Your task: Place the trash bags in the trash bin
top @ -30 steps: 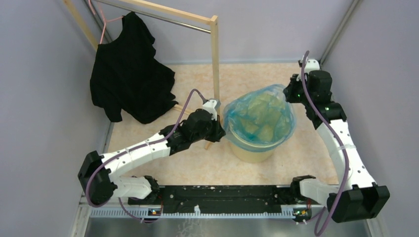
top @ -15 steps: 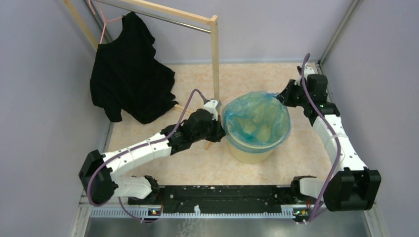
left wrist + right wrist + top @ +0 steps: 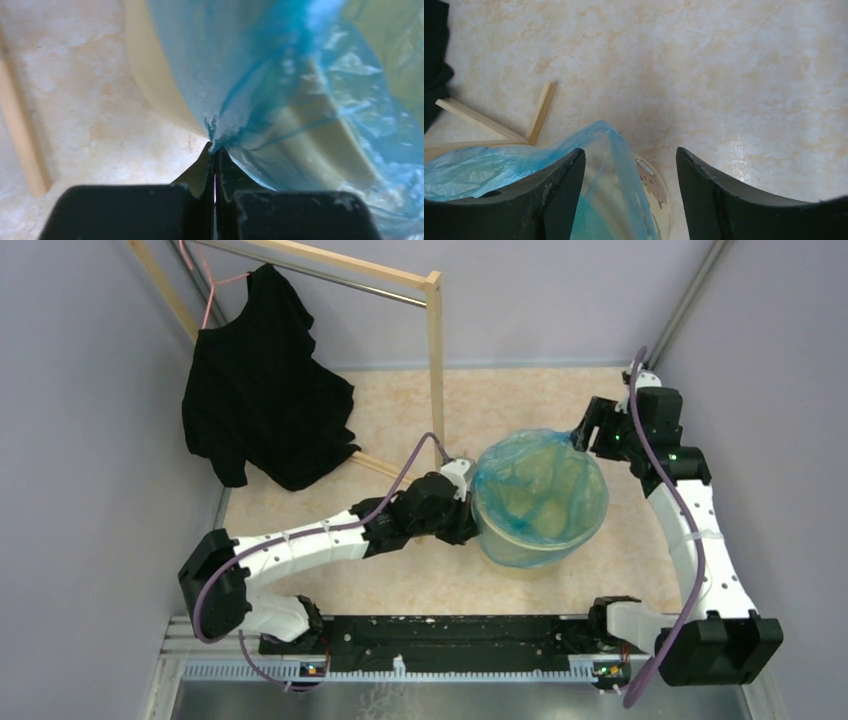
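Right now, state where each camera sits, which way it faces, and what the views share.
Top external: above, behind the bases, looking down; left gripper, right gripper, trash bin and wooden rack show.
Left wrist: faces the trash bag edge pinched in the shut left gripper.
Right wrist: looks down past the open right gripper onto bag and table.
Shared: all three show the bag over the bin.

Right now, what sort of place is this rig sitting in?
Likely a walled lab test cell staged as a household chore corner: plain walls close around a marble-look table, a wooden rack holds a black garment, and a trash bin wears a blue trash bag.
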`<state>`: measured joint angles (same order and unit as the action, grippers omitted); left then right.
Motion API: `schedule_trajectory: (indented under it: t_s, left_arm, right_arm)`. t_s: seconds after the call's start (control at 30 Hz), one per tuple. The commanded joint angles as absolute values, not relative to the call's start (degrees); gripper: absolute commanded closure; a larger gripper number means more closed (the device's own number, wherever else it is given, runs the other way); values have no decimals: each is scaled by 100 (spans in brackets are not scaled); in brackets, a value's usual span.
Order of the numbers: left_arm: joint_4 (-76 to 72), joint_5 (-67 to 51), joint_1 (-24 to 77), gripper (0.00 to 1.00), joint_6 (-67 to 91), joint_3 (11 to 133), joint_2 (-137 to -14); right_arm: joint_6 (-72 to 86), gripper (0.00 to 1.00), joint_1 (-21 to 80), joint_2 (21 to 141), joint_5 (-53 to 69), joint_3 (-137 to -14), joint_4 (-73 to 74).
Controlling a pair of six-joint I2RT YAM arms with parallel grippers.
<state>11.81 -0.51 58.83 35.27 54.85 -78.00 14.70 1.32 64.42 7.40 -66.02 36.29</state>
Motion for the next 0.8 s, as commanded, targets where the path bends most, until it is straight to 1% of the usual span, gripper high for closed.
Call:
schedule_trajectory:
  t_s: [0.0,0.13,0.27,0.33,0.4,0.47,0.53,0.6,0.7,0.77]
  left_arm:
    - [691,-236,6079,99,3655,5776,-7940]
    - [939,43,6080,88,3612,5778,-7870]
    - [1076,441,6068,74,3556,5630,-7557]
    - [1209,590,6070,66,3551,5566,-7398]
    - [1391,821,6068,61,3558,5522,-7212]
    - [1605,1136,6069,56,3560,5495,-7013]
    - [1771,1418,6059,50,3526,5477,-6779]
    - [1752,1569,6051,46,3448,5446,-6532]
    - [1608,1692,6047,40,3332,5398,-6242]
    - [1542,1753,6045,36,3270,5409,-6145]
  right_arm:
    - [1181,31,149,6282,80,-7164,4285]
    - [953,22,149,6119,-384,-7565,4714]
    - [897,20,145,5974,-262,-7978,5077]
    - [896,20,143,5924,-50,-8164,5194]
    - [928,20,149,5884,552,-8293,5237]
    - [1082,20,168,5864,1419,-8312,5186]
    - [1410,20,322,5848,2257,-8163,5008]
    - [1849,20,716,5791,2723,-7900,4637]
    - [2601,19,1434,5691,2728,-7328,3878]
    - [3116,20,1681,5654,2685,-6914,3277]
